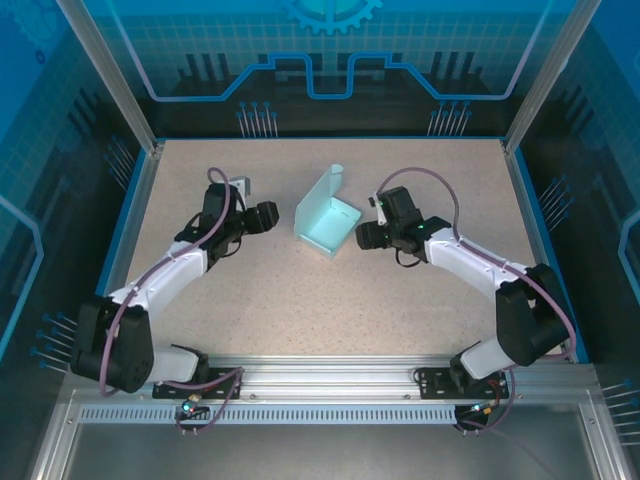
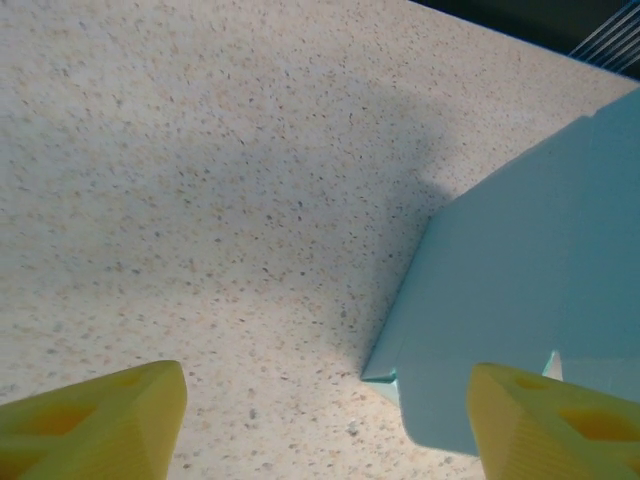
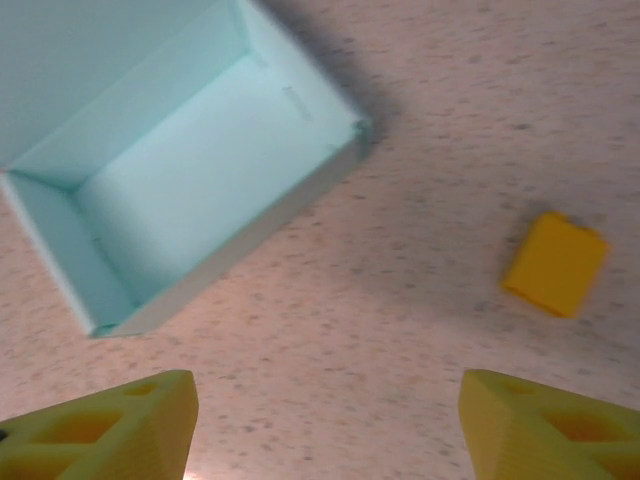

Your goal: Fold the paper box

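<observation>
Since the lid is not yet closed, a step likely best done by bracing the tray on one side while tipping the lid over evenly from the other: table (image 1: 200,290), speckled; paper box (image 1: 330,225), frame centre, mouth up, lid raised along its upper-left side, long axis apparently lower left to upper right; left gripper (image 1: 264,215) and right gripper (image 1: 364,236), flanking it, fingers spread, holding nothing; orange block (image 3: 555,263), loose, right of box.
</observation>
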Robot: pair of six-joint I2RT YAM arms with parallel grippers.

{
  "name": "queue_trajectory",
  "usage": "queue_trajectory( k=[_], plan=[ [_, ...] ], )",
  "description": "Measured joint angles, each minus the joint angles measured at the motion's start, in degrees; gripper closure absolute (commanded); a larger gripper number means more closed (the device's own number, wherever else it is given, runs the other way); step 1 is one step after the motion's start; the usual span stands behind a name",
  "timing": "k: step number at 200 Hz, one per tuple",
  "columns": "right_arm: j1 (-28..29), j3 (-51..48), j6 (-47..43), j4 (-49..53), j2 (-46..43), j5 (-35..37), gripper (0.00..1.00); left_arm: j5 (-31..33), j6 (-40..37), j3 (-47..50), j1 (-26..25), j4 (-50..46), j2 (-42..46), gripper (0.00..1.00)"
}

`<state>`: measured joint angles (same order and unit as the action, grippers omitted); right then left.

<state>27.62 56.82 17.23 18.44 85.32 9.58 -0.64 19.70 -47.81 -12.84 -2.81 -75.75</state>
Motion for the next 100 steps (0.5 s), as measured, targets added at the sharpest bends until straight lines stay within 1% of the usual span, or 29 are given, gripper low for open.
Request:
queue_trajectory(
  k=[10, 35, 55, 73, 100],
  plan=[
    [-0.94, 0.11, -0.35, 1.14, -0.68, 2.47, 0.21, 0.52, -0.72, 0.72, 0.00, -0.11, 1.33, 0.01],
    [-3.72, 0.92, -0.81, 3.23, -1.11, 6.38, 0.19, 1.03, -0.17, 3.17, 0.00, 0.11, 4.02, 0.01],
    [-5.79, 2.47, -0.74, 5.35, -0.48, 7.91, 0.19, 0.87, 0.44, 4.87, 0.00, 0.13, 5.42, 0.01],
    [-7.34, 5.33, -0.57, 7.04, 2.47, 8.11, 0.20, -0.13, 1.84, 5.55, 0.09, 0.15, 6.21, 0.01],
    [-8.35, 8.44, -0.13, 8.15, 8.46, 8.00, 0.21, -3.56, 3.93, 5.60, 0.22, 0.55, 6.34, 0.01]
  ],
)
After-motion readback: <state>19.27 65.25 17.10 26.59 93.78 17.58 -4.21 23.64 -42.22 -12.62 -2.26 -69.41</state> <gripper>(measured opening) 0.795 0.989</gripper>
